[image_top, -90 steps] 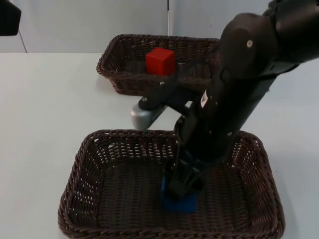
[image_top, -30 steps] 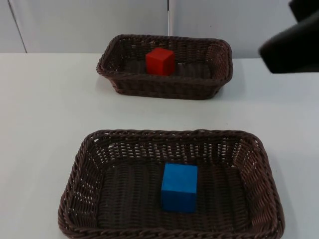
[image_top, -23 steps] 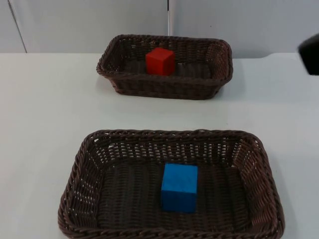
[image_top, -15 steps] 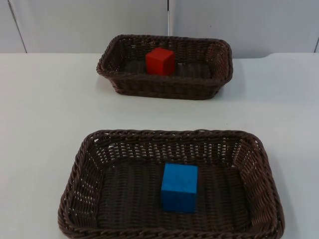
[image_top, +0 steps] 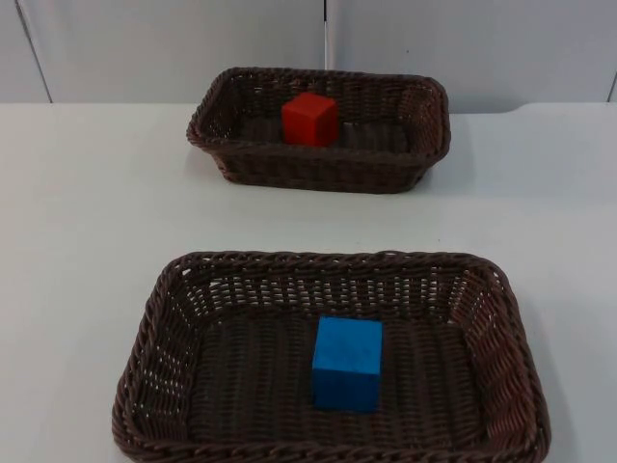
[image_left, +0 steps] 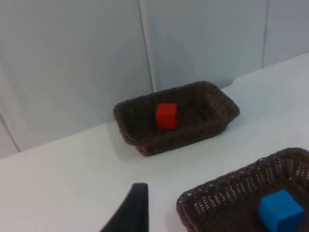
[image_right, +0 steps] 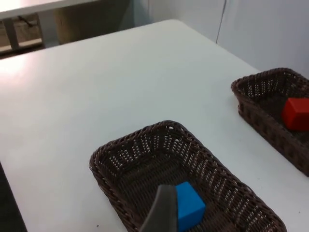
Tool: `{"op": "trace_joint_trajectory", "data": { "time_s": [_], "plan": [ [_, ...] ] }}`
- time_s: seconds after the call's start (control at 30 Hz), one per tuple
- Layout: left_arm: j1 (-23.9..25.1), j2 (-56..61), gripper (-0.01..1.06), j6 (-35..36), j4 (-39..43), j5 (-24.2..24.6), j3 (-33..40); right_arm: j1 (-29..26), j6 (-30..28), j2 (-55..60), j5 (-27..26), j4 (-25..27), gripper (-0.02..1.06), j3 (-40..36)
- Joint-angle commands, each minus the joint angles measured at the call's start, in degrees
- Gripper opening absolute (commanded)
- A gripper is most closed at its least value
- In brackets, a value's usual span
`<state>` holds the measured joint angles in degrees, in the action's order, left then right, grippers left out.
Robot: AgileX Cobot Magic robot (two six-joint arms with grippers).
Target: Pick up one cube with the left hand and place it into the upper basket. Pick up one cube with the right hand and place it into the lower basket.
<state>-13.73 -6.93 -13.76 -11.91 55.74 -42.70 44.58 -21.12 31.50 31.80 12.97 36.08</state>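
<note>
Black fingertip of the left gripper is raised well above the white table top; one finger showing, so can't tell if it's released or clenched. Nothing held in sight. Same for the right gripper: one fingertip, high over the table, state can't be told. Both arms are still moving.

From the left wrist, the small red solid cube lies well ahead, inside the upper dark brown woven wicker basket by the grey partition wall. From the right wrist, the small blue solid cube lies just past the fingertip but well below it, in the lower dark brown woven wicker basket.

Top view: red cube left of centre in the upper basket; blue cube roughly centred in the lower basket. Each apart from the walls.

Handling guess: cubes look light, rigid, flat matte faces, not fragile. Pinch two opposite side faces from above; weave floor uneven, cube could rock.

Judgement: both placements look done.
</note>
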Motion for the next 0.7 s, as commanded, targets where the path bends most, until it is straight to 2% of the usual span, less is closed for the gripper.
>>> {"op": "trace_joint_trajectory", "data": {
  "time_s": [0.0,0.13,0.23,0.5,0.6,0.67],
  "plan": [
    [-0.2,1.5,1.05,2.9,2.7,2.0,0.2,0.1,1.2,-1.5,0.6,-1.0,0.72,-0.5],
    [-0.2,4.4,1.05,6.1,6.6,5.1,0.2,0.1,3.9,-4.8,3.7,-3.5,0.72,-0.6],
    [-0.2,6.1,1.05,8.3,9.1,5.4,0.2,0.1,6.2,-7.0,5.5,-5.1,0.72,-0.6],
    [-0.2,6.9,1.05,10.2,9.7,6.6,0.2,0.1,14.2,-13.9,10.5,-12.2,0.72,-0.6],
    [-0.2,6.9,1.05,10.4,9.7,6.0,1.7,0.1,15.8,-15.5,11.6,-13.6,0.72,-0.6],
    [-0.2,6.9,1.05,11.1,9.7,5.3,5.6,0.1,17.5,-18.0,13.4,-14.9,0.72,-0.6]
  ]
}}
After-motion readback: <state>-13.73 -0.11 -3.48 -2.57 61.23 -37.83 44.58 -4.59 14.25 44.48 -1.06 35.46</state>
